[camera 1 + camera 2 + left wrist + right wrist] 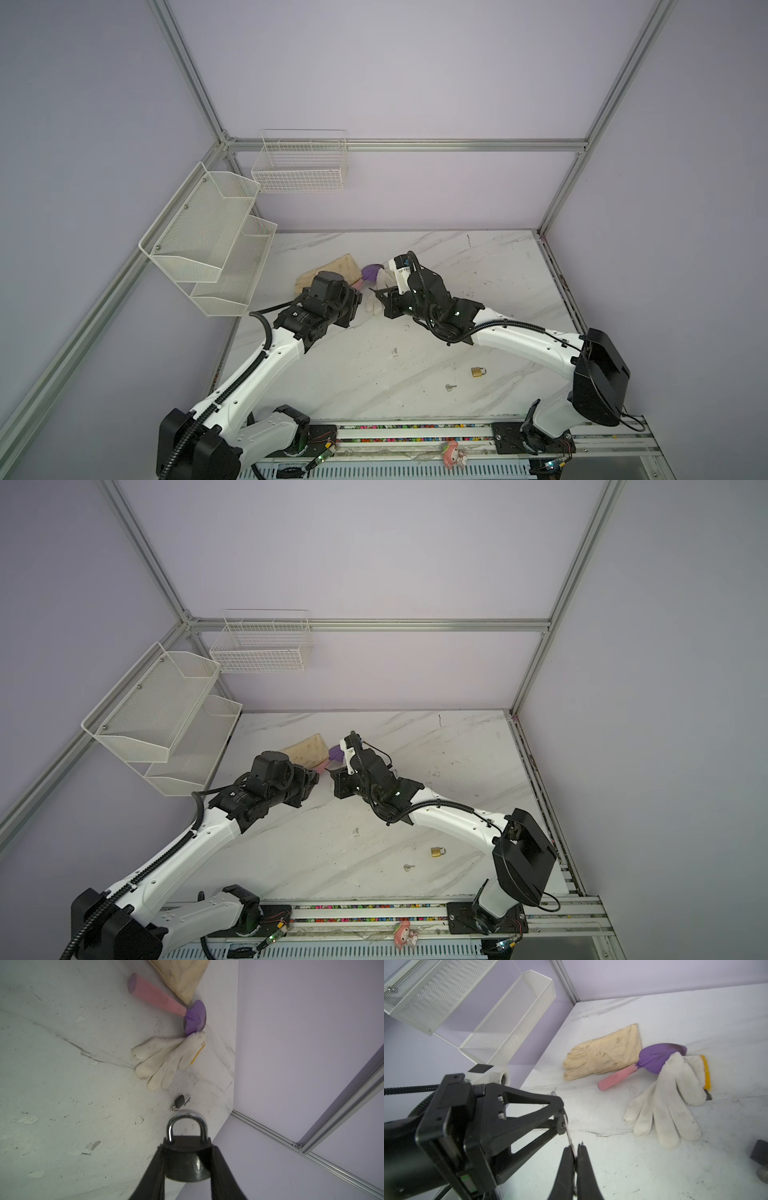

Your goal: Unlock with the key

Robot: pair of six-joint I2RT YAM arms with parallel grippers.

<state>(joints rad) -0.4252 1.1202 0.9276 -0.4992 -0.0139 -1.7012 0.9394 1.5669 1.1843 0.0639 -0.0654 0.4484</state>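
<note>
In both top views the two wrists meet just below mid-frame. Their black housings cover whatever sits between the tips, so we get nothing useful there.

The left wrist view helps. The left gripper [187,1142] has its jaws part-way apart and clamped on the body of the black padlock [187,1167], with the shackle sticking out past the tips. We can't see the keyhole from there.

The right wrist view shows the right gripper [574,1150] pinched almost closed on the silver key [568,1129]. Its blade reaches up to the lock sitting between the left jaws, but we can't tell whether it's actually in the keyhole.

A brass padlock [478,372] lies loose on the table, lower right of centre.
</note>
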